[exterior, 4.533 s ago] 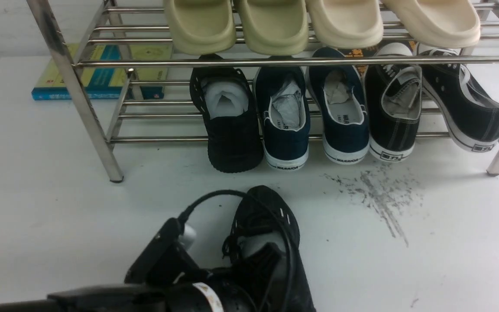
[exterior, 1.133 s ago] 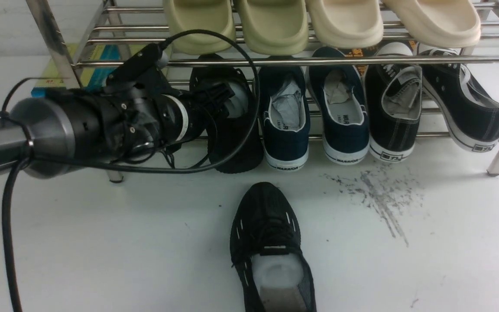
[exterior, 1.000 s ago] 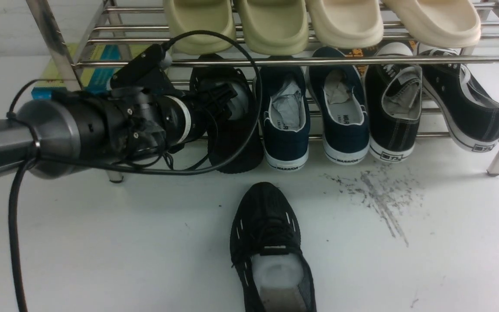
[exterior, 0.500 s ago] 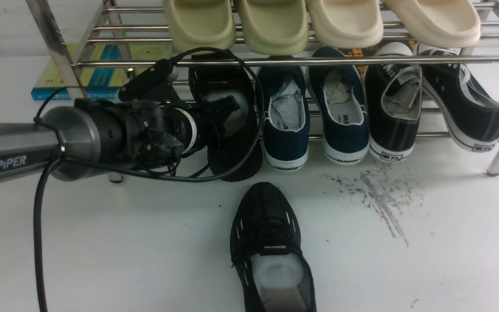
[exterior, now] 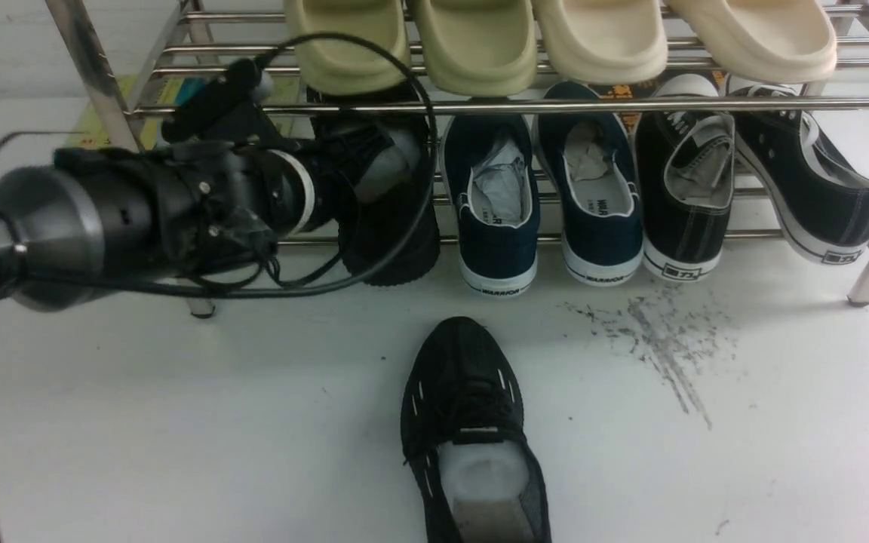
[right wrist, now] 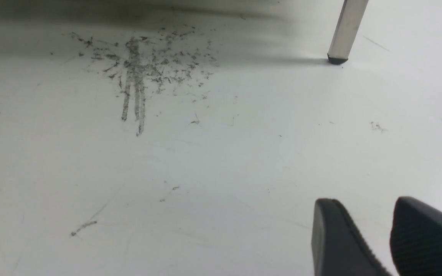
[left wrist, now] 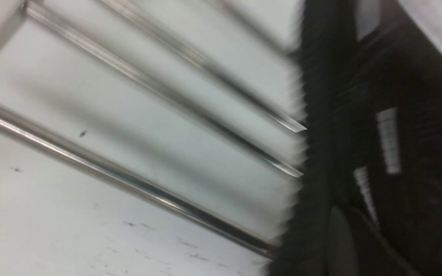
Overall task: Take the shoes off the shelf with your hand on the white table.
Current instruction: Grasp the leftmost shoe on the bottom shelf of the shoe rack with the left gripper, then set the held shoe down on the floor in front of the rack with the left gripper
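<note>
Front view: the left arm point(exterior: 65, 226) comes in roughly level from the left edge with its wrist aimed right and its cable point(exterior: 404, 68) looping up over it. The left gripper point(exterior: 366, 154) is buried in the mouth of the black mesh shoe point(exterior: 393, 234), which is being lifted off the lower tier of the shelf point(exterior: 480, 106), upper middle of frame. The jaws are pinched tight on the collar, right by the foam stuffing. The other shoe point(exterior: 465, 385) already sits on the white table point(exterior: 140, 422), bottom centre. My guess: it's light with floppy mesh, so the collar rim is the place to grab. The rubbery sole could snag on the bars though.

Left wrist view: pretty blurry. Shelf bars on the left, black mesh with white dashes on the right, and I can't make out the fingers.

Right wrist view: the right gripper point(right wrist: 374, 222) is in the lower right corner over the table, jaws apart, holding nothing.
</note>
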Robot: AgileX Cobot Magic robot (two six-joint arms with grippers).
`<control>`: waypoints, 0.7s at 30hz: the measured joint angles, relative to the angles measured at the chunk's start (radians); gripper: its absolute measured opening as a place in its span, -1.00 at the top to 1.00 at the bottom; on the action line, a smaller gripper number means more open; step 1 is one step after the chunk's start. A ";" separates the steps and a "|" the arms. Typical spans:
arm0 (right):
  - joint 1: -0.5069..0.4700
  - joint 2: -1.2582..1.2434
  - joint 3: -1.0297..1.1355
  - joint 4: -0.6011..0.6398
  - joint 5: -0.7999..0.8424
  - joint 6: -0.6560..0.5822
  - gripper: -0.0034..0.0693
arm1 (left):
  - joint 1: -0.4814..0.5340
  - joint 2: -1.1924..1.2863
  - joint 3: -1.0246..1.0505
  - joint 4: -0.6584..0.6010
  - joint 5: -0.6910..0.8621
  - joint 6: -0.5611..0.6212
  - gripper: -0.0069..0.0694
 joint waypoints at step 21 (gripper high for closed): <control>0.000 0.000 0.000 0.000 0.000 0.000 0.24 | -0.071 -0.352 -0.001 -0.971 0.588 1.091 0.78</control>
